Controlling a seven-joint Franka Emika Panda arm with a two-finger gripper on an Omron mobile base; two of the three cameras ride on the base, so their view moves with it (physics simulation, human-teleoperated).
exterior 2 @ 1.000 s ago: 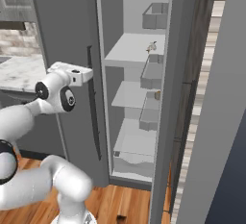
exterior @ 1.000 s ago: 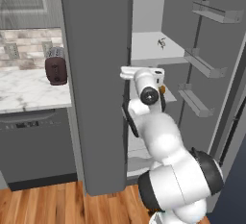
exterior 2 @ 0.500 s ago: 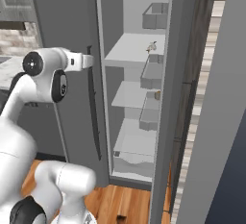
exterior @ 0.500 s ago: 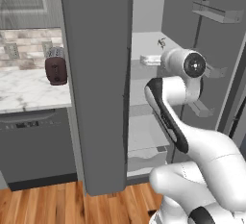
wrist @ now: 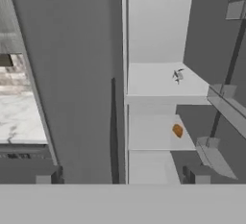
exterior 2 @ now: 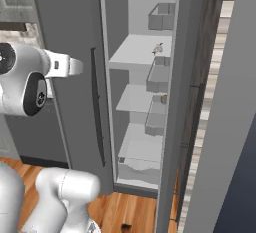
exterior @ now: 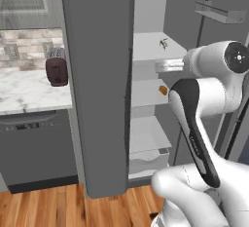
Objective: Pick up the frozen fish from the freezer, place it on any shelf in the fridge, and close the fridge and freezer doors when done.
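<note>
**Fish waiting on the upper shelf of an open compartment, already moved across**

The fish (wrist: pixel 178 76) is lying on the upper white shelf (wrist: pixel 149 81) of the open compartment in front of you, toward that shelf's right side, about midway between front and back; it is also showing in the left base view (exterior: pixel 164 43) and the right base view (exterior 2: pixel 158 48). An orange lump (wrist: pixel 177 130) is sitting on the shelf below it. You are holding the gripper (wrist: pixel 122 182) out in front of the opening, well apart from the fish, with its jaws spread wide and nothing between them. The door (exterior 2: pixel 220 102) on the right is standing open, while the dark grey door (exterior: pixel 97 75) on the left is shut. So by these pictures you are near the end: reaching, grasping, moving the fish across and closing the left door are all behind you, and only closing the right door is still ahead of you.
</note>
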